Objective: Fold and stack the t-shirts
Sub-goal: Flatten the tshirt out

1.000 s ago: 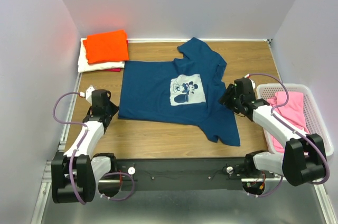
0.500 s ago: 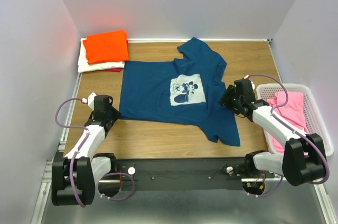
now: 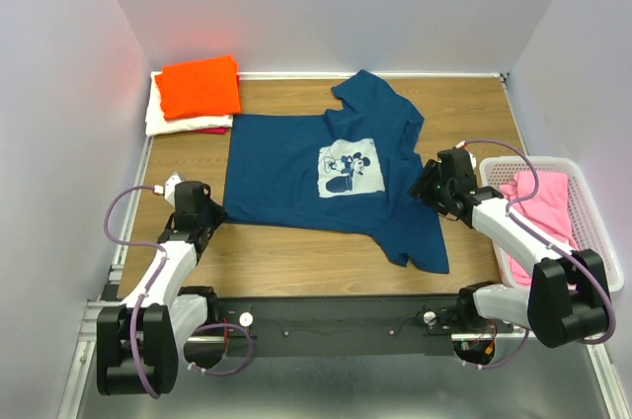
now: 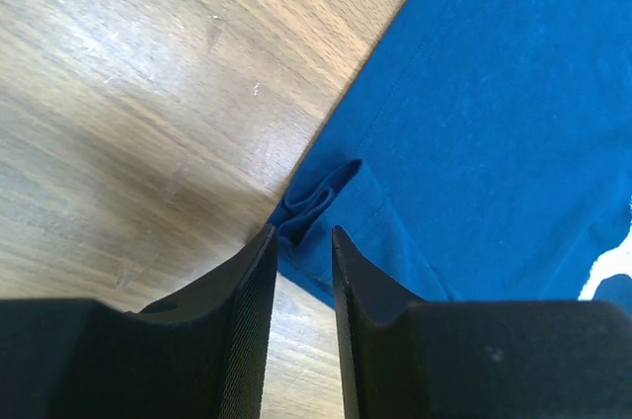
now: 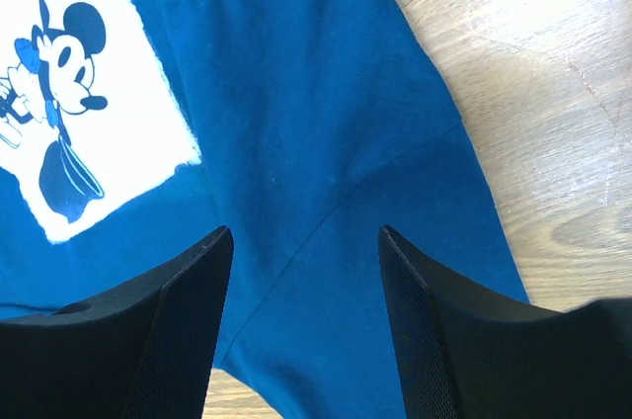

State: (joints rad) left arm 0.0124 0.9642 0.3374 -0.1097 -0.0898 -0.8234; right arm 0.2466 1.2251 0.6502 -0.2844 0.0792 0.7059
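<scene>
Top external — pink t-shirt (image 3: pixel 541 192) in basket (image 3: pixel 602 231)

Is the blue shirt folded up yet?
No, spread out. The blue shirt lies flat on the table, picture up, sleeves out.

The right gripper (image 5: pixel 301 271) has its fingers (image 5: pixel 178 325) spread wide over the navy t-shirt (image 5: pixel 316 142). The shirt's white print (image 5: pixel 69 83) lies beyond the left finger; bare wooden table (image 5: pixel 533 83) shows beyond the right finger.
</scene>
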